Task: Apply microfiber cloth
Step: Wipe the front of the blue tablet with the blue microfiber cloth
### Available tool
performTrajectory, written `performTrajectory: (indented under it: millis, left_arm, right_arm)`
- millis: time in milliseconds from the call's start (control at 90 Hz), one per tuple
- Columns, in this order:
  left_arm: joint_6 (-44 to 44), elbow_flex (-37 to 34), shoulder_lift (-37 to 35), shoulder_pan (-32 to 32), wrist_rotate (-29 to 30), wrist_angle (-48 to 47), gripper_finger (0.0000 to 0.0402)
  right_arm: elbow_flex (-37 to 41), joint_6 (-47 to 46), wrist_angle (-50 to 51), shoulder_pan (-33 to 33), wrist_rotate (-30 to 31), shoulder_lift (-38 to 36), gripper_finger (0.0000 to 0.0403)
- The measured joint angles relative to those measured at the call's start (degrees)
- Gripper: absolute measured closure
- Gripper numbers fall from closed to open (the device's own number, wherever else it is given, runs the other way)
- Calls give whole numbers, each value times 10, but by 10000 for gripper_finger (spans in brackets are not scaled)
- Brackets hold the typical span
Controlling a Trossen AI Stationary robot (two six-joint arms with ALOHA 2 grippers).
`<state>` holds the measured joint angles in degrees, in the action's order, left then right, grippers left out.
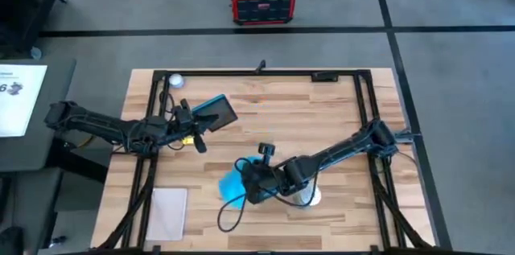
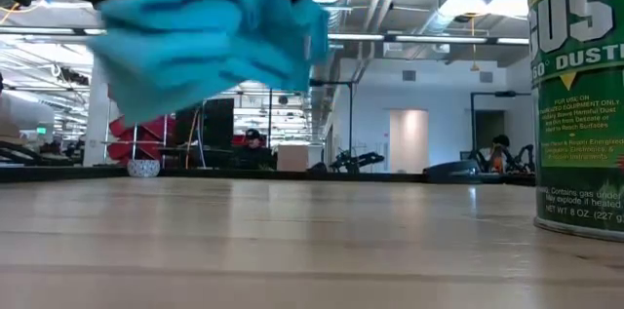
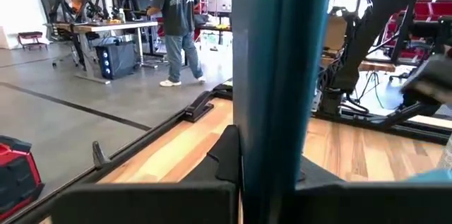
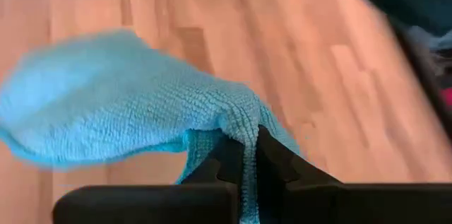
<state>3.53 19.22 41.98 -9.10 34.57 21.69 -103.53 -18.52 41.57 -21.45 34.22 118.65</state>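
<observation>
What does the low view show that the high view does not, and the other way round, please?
Only the low view shows the microfiber cloth hanging clear above the wooden table, and the printed label of a green duster can at the right.

Only the high view shows the left gripper holding the dark tablet up at the table's rear left, the right gripper shut on the cloth near the front centre, a pale grey sheet at the front left, and a red box on the floor.

Both show the blue cloth and the table.
</observation>
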Motion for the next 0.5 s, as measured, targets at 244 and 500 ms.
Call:
performTrajectory:
  millis: [244, 500]
  left_arm:
    - [1, 0, 0, 0, 0, -10, 401]
    - [5, 0, 0, 0, 0, -18, 401]
  right_arm:
    - [103, -37, -74, 17, -70, 0, 403]
    - [162, -52, -162, 17, -114, 0, 403]
